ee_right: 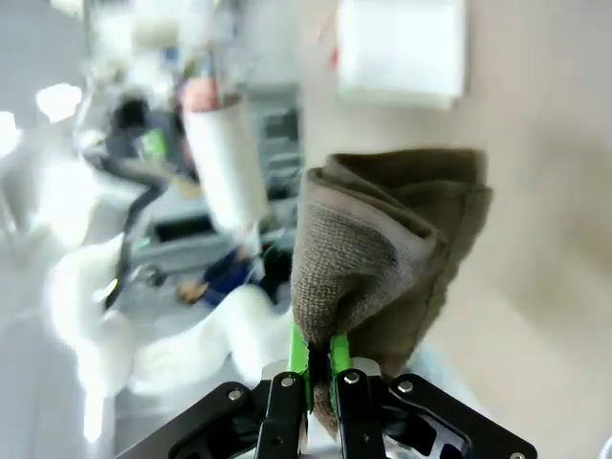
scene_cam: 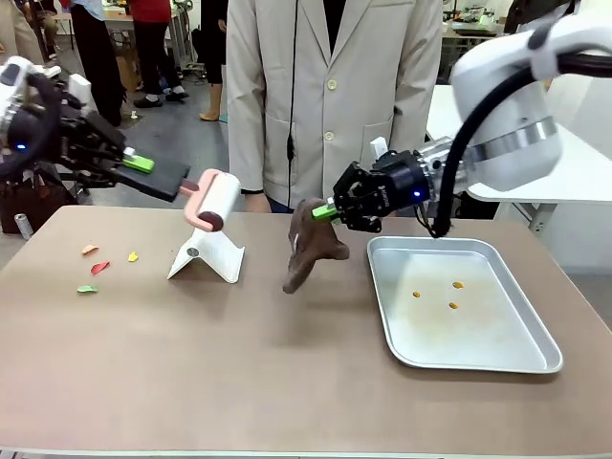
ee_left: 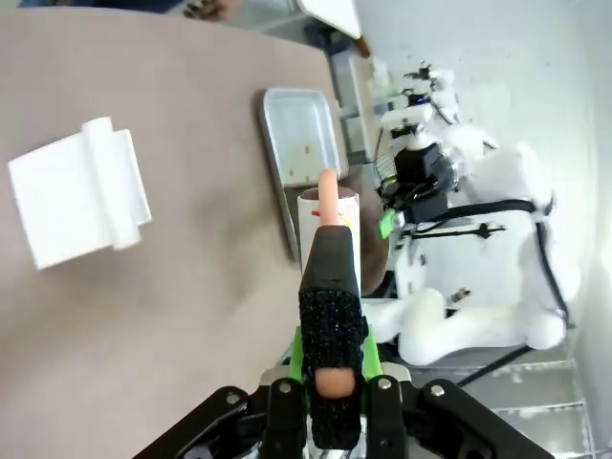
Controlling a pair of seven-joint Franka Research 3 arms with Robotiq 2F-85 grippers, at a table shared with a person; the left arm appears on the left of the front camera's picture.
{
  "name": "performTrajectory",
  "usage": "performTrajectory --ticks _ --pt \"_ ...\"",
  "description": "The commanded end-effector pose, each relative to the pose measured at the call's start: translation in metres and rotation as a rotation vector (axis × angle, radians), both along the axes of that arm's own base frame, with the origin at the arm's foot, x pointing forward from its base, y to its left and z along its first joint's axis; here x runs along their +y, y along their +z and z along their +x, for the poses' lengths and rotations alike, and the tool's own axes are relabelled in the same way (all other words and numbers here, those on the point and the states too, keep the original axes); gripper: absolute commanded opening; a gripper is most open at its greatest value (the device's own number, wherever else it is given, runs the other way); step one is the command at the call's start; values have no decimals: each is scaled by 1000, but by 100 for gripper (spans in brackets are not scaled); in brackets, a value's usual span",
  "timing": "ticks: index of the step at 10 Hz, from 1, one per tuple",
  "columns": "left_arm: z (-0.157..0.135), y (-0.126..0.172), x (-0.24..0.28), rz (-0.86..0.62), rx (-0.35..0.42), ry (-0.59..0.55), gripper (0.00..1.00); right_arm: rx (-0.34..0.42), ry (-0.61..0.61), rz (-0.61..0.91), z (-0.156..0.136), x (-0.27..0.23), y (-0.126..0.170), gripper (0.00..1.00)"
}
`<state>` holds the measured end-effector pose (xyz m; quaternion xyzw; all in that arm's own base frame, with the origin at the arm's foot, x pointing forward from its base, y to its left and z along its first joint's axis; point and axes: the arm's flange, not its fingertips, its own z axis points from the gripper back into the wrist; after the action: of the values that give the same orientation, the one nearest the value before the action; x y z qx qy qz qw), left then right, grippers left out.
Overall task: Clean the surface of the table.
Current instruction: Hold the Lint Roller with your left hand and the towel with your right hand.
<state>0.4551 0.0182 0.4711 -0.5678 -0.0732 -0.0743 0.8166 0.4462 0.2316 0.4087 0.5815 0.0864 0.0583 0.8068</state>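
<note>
The brown table [scene_cam: 287, 382] carries several small coloured scraps [scene_cam: 99, 267] at its left. My left gripper [scene_cam: 137, 163] is shut on the black handle of a lint roller [scene_cam: 218, 201], held in the air above a white stand [scene_cam: 206, 256]. In the left wrist view the gripper [ee_left: 330, 382] clamps the handle [ee_left: 330, 316], with the stand [ee_left: 81, 196] below on the table. My right gripper [scene_cam: 325, 211] is shut on a brown cloth [scene_cam: 311, 251] that hangs above the tabletop at the middle. The right wrist view shows the gripper [ee_right: 320, 359] pinching the cloth [ee_right: 382, 258].
A silver tray [scene_cam: 535, 359] lies at the right with three orange crumbs [scene_cam: 457, 284] in it. A person in a beige jacket [scene_cam: 335, 96] stands at the far edge. Bare tabletop stretches across the front.
</note>
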Motion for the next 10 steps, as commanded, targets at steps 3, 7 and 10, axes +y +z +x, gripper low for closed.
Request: performTrajectory --ticks 3,7,10 --pt "-65 1 67 -137 -2 131 0 177 -125 208 -68 -76 12 0" --pt "-104 -25 170 -282 19 93 0 159 -449 333 -107 -211 29 0" --pt "-116 -53 226 -309 52 10 0 143 -548 365 -115 -294 17 0"
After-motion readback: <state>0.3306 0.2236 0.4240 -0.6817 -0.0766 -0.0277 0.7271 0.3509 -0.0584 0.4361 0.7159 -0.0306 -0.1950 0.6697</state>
